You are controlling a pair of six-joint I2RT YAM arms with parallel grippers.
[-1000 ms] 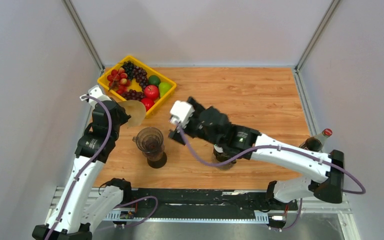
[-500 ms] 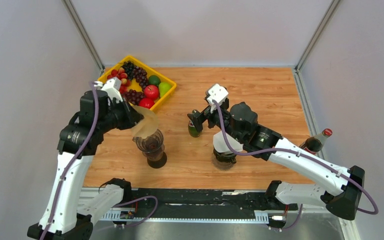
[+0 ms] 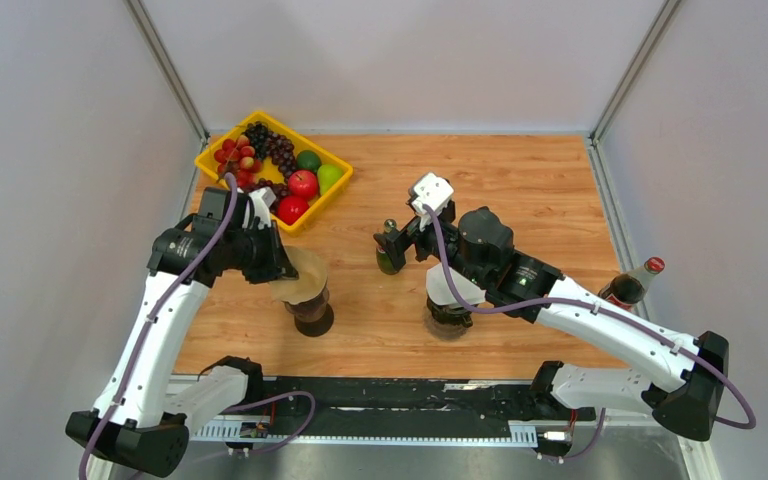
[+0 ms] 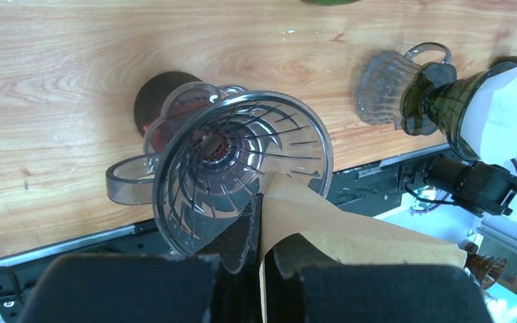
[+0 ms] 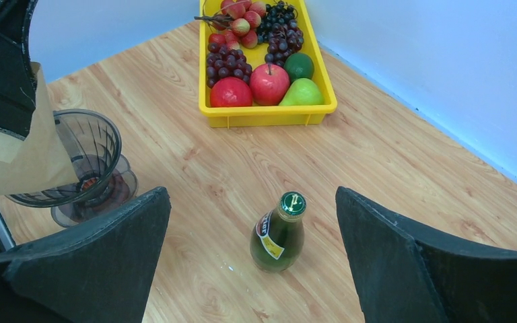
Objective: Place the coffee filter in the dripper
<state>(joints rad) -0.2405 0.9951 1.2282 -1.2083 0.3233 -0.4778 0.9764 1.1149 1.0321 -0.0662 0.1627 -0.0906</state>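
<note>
The clear ribbed dripper stands on a dark round base at the front left of the table. My left gripper is shut on the brown paper coffee filter and holds it over the dripper's rim. In the left wrist view the filter is pinched between the fingers, its tip at the near edge of the dripper. The right wrist view shows the filter against the dripper. My right gripper is open and empty above a green bottle.
A yellow tray of fruit sits at the back left. The green bottle stands mid-table. A glass carafe sits near the front, partly under the right arm. A cola bottle stands at the right edge.
My left gripper has carried the filter from beside the tray down onto the dripper's rim. My right arm has shifted slightly away from the dripper, above the green bottle.
</note>
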